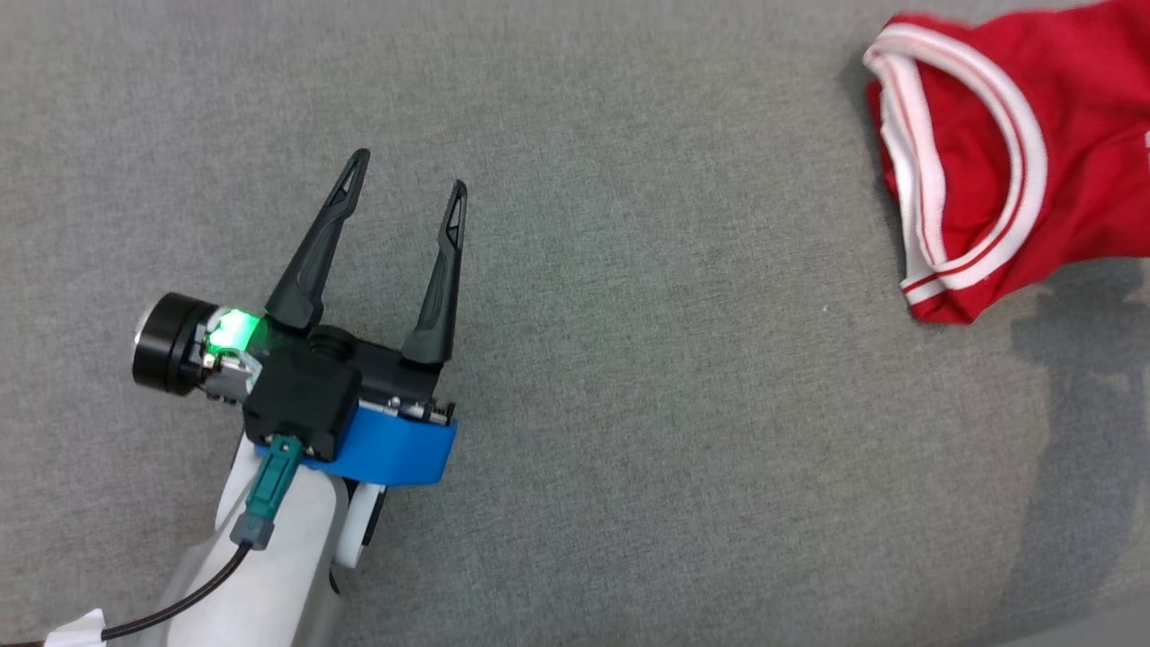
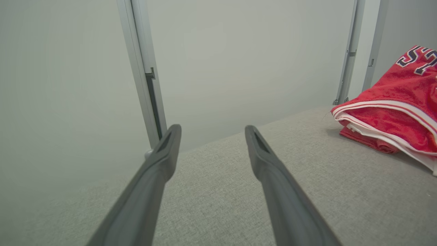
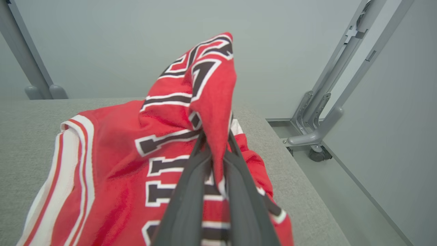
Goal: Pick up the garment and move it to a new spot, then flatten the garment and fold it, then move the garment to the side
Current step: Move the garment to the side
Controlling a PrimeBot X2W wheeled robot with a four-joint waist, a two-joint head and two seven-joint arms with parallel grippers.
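The left gripper is held over the grey surface on a pale forearm that rises from the lower left of the head view. Its fingers are spread wide with nothing between them. The right gripper is clamped on a raised fold of the garment, which is pinched between its fingers. The garment is heaped at the surface's right, well apart from the left gripper. It is a crumpled red jersey with white-striped trim and dark, white-edged lettering.

Soft cloth jersey, matt woven grey tabletop, seemingly plastic left claw.
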